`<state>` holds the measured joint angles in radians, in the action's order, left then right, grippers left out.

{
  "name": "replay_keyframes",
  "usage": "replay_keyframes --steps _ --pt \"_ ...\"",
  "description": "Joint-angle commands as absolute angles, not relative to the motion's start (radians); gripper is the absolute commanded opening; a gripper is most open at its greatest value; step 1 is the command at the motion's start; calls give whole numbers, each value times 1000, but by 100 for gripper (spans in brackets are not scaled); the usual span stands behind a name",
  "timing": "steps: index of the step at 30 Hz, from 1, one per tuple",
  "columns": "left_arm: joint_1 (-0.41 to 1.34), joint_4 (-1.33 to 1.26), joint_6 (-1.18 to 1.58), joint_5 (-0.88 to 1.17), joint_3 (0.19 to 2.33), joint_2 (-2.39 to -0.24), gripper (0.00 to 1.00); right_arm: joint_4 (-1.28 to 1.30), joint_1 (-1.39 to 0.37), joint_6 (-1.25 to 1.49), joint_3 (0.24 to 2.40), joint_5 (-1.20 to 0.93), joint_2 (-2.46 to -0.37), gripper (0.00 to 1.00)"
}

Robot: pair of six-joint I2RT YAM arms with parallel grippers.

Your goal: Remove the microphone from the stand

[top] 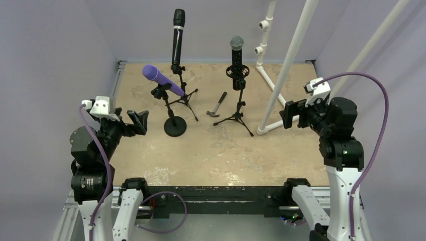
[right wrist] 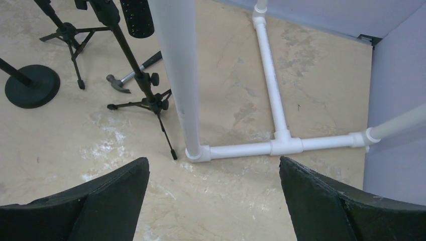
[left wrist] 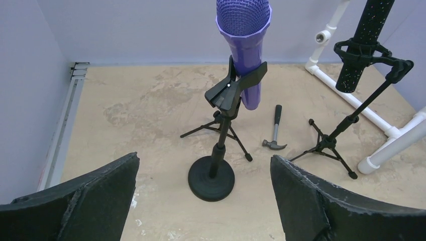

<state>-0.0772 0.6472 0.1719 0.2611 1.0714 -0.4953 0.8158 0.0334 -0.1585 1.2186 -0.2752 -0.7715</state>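
Hovering pre-reach, my left gripper (left wrist: 204,157) and right gripper (right wrist: 213,159) stand spread, empty; next, I reckon, the left must close around the purple microphone (left wrist: 243,45).

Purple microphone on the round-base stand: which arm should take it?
Left, likely: the left gripper is open, nearest the purple microphone and facing it; the right gripper is farther, behind the white pipe frame.

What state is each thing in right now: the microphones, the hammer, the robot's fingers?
Purple mesh-headed microphone: tilted, clipped in its round-base stand.
Tall slim black microphone: upright on its tripod stand.
Black microphone with grey mesh head: upright in its tripod mount.
Small grey-headed hammer: lying flat.
Left fingers: open, empty.
Right fingers: open, empty.
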Motion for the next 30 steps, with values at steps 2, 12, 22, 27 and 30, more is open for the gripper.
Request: replay_keyframes --steps 2,12,22,27,30 --pt "-83 639 144 241 1073 -510 100 800 31 -170 1213 -275 -761 99" --pt "-84 715 85 269 1143 -522 100 863 31 -181 1269 -282 -777 99" --pt "-83 821 15 403 1245 -577 100 1054 31 -229 1505 -499 -897 99" --pt "-83 710 6 499 1169 -631 100 1042 29 -234 1533 -589 -894 98" --pt "-84 575 5 543 1103 -666 100 1049 30 -244 1551 -659 -914 96"
